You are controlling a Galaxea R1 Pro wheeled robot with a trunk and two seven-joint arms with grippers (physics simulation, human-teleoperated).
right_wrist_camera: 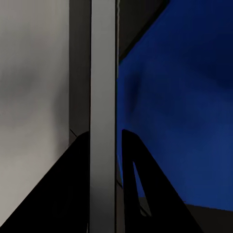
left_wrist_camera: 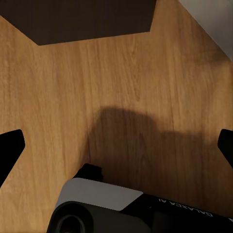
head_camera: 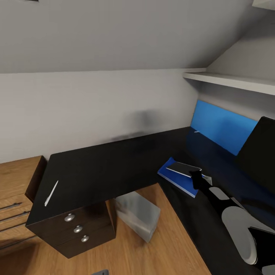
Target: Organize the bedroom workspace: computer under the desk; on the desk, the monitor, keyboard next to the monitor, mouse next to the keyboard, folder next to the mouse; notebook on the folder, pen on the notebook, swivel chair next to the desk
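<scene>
The right pincer (head_camera: 195,176) is clamped on the notebook's (head_camera: 183,168) near edge, holding it just above the blue folder (head_camera: 173,176) on the black counter (head_camera: 114,164). The notebook's long axis runs away from the arm across the folder. The pen (head_camera: 51,193) lies well apart at the counter's far-left end, nearer the left pincer (left_wrist_camera: 116,145), whose fingers stand apart over the floor (left_wrist_camera: 121,87)

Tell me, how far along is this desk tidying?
Partway. The blue folder already lies on the desk, and the grey computer sits underneath. The right gripper is holding the notebook over the folder. The pen lies at the desk's far end, not yet stacked.
</scene>
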